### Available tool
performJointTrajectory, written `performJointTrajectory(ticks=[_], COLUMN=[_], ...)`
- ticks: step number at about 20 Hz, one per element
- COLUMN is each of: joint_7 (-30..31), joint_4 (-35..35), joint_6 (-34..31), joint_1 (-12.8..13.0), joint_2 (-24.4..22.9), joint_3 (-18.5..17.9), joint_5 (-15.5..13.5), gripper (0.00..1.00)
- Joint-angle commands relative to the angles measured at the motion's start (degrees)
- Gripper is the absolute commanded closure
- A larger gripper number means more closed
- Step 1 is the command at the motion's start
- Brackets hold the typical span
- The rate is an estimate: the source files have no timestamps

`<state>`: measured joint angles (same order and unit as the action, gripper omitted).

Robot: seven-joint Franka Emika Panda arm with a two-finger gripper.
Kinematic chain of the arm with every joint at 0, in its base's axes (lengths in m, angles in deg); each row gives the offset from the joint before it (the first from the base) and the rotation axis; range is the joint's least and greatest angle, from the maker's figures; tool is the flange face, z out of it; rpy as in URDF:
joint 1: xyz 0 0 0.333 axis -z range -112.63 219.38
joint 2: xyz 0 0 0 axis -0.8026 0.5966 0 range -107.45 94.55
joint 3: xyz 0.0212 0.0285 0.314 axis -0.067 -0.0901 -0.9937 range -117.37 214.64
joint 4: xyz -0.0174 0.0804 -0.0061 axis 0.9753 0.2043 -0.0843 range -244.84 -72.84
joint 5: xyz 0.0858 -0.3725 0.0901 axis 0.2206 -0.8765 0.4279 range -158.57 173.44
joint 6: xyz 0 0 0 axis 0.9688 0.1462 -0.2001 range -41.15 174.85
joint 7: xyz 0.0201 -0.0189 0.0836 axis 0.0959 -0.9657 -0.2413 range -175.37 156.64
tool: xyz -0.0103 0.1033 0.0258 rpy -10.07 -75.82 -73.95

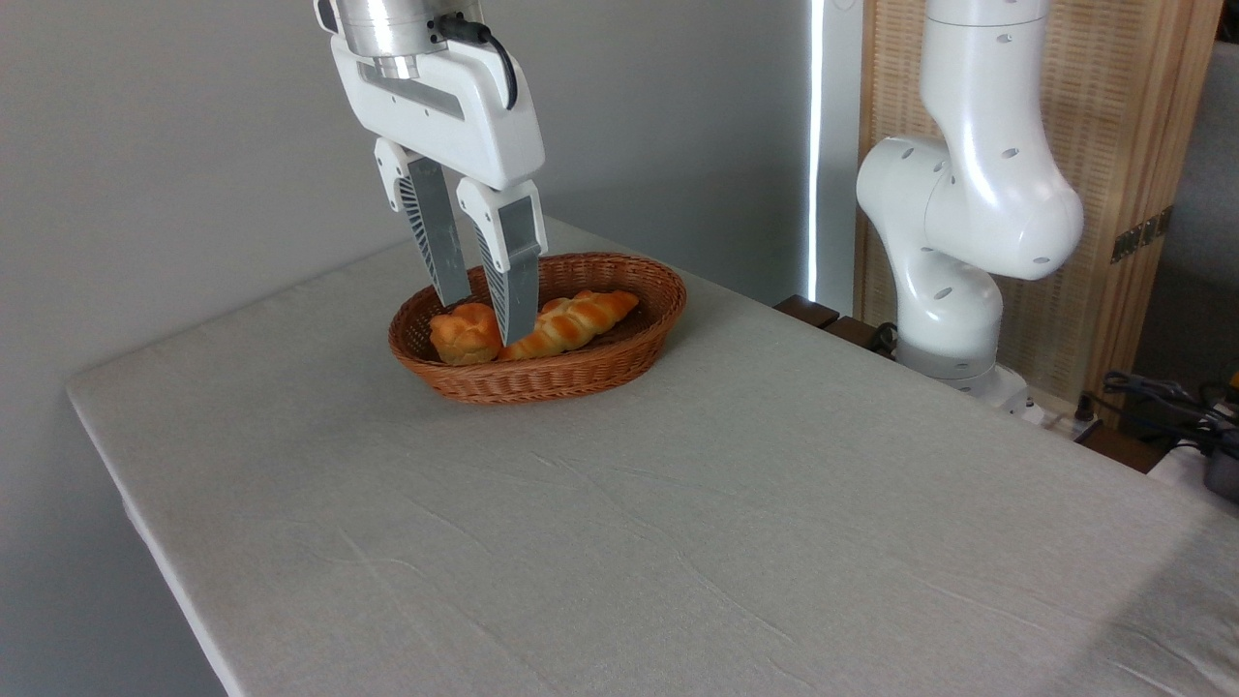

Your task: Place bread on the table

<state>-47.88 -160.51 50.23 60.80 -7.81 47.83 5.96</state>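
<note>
The bread (465, 334), a small round golden-orange bun with a knotted top, lies at the left end of a brown wicker basket (619, 363) on the table (678, 542). My gripper (484, 318) hangs straight down over the basket, open, its two grey fingers reaching down just above and to the right of the bun. The near finger (513, 290) covers the spot where the bun meets the long loaf. Nothing is held between the fingers.
A long braided golden loaf (576, 321) lies in the basket to the right of the bun. The arm's white base (953, 290) stands off the table's back right edge, with cables (1162, 397) beyond. A grey wall runs behind.
</note>
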Motion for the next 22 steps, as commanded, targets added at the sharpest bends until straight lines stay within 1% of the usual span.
performJointTrajectory(ticks=[1, 2, 4, 6, 7, 8, 9, 11, 12, 13, 15, 17, 18, 21, 22], joint_7=[1.2, 1.2, 1.2, 1.2, 1.1, 1.0, 1.0, 1.0, 1.0, 1.0, 0.5, 0.3, -0.2, -5.8, -7.5], joint_4=[-2.6, -3.9, -5.3, -8.5, -10.4, -12.2, -13.6, -16.1, -17.5, -18.5, -20.3, -21.6, -21.9, -23.7, -24.6], joint_6=[-0.2, 0.1, 2.2, 7.1, 9.1, 10.8, 12.3, 15.5, 17.4, 19.1, 23.1, 27.5, 28.4, 28.4, 28.4], joint_1=[1.4, 2.8, 4.0, 5.1, 5.9, 7.4, 9.4, 12.4, 13.6, 13.9, 17.1, 18.4, 18.9, 19.3, 19.3], joint_2=[-1.3, -1.5, -1.6, -3.0, -4.2, -5.0, -5.1, -5.1, -5.1, -5.2, -5.2, -5.0, -4.7, -4.3, -4.3], joint_3=[2.0, 2.4, 4.3, 5.1, 5.1, 5.1, 5.1, 5.6, 6.5, 7.0, 7.2, 7.2, 7.2, 7.7, 8.4], joint_5=[-0.8, -1.0, -3.5, -6.2, -6.8, -6.9, -6.9, -7.0, -7.0, -7.1, -7.0, -7.0, -7.0, -7.0, -6.9], gripper=[0.00, 0.00, 0.00, 0.00, 0.00, 0.00, 0.00, 0.00, 0.00, 0.00, 0.00, 0.00, 0.00, 0.00, 0.00])
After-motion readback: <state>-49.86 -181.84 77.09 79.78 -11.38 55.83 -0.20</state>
